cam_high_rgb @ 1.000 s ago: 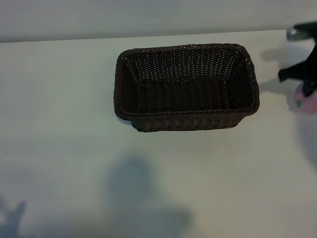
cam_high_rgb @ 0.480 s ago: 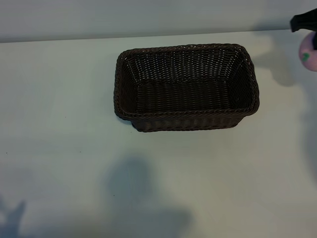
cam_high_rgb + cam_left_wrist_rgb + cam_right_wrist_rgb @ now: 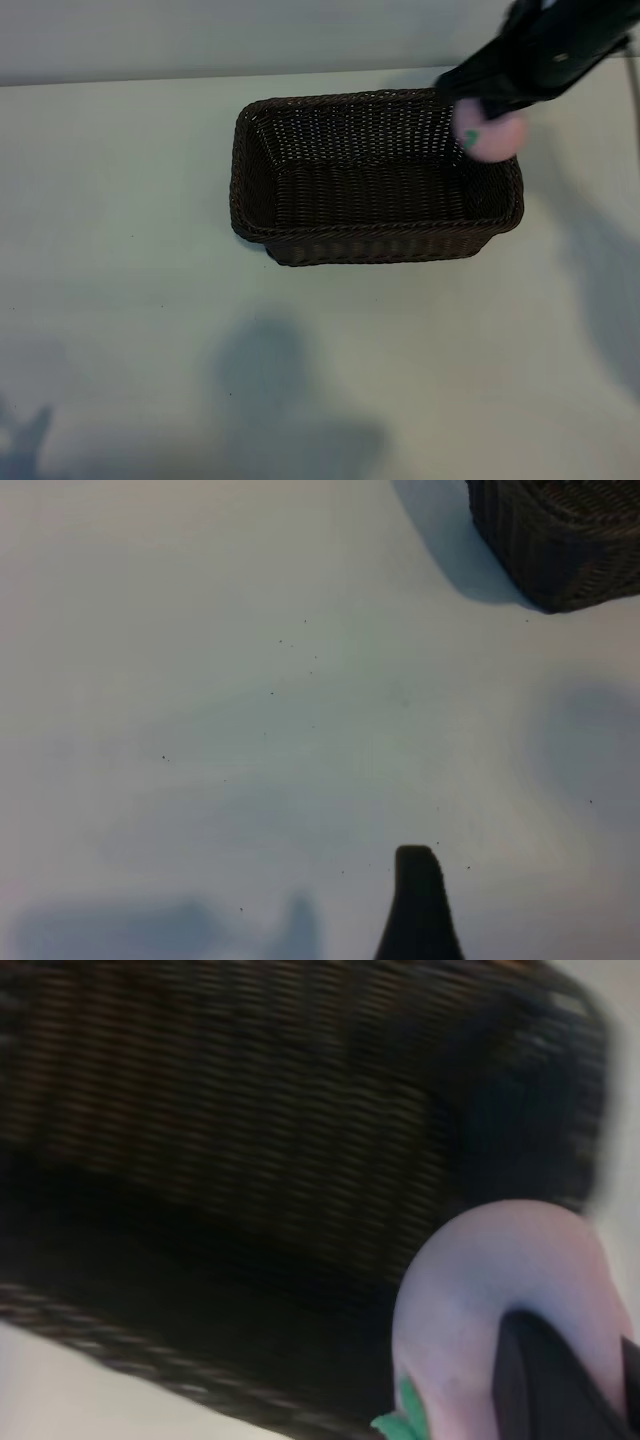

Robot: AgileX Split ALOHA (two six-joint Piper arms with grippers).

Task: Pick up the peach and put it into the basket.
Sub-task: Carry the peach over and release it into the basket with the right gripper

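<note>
The right claw (image 3: 487,118) pinches the peach (image 3: 489,137) tight. Under it is the right end of the basket (image 3: 300,245), which sits on the counter (image 3: 120,300). A good drop waits until the peach hangs over the middle, low down, so it cannot bounce out. The left claw (image 3: 417,900) rests spread, far off.

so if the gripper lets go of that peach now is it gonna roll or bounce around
Probably a little. The peach is round and smooth, so it is apt to roll once the right gripper frees it. It hangs over the right end of the basket, whose sloping woven walls should likely stop it. It looks light for its size, so a small bounce seems possible.
</note>
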